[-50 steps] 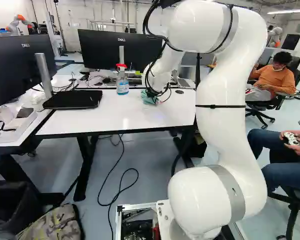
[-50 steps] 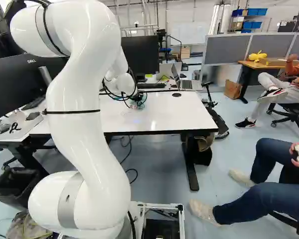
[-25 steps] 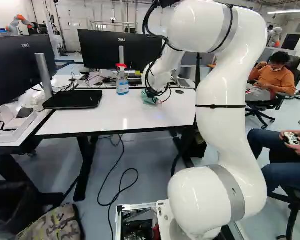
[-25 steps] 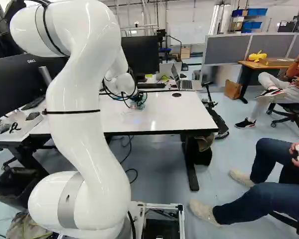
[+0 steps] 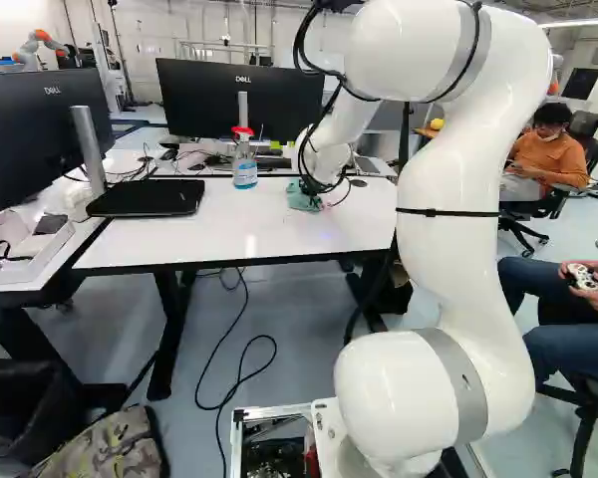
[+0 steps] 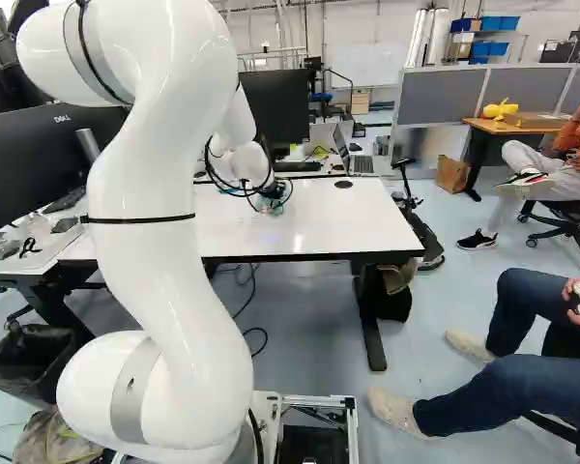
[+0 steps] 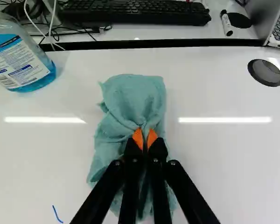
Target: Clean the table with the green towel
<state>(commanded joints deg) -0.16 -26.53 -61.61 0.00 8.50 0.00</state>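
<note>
One green towel (image 7: 135, 95), rumpled cloth, oblong, long axis running ahead along my gripper (image 5: 309, 185), its gathered middle pinched between my fingers.

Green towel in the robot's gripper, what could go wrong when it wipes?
A wide swipe might knock over the bottle of blue liquid on the same table. The gripper pinches just a bunched bit of the towel, so it could slip out. The little blue mark is beside the towel, so wiping might miss it.

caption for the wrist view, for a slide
Gripper pinching a green towel on the white table, near a blue mark
</note>
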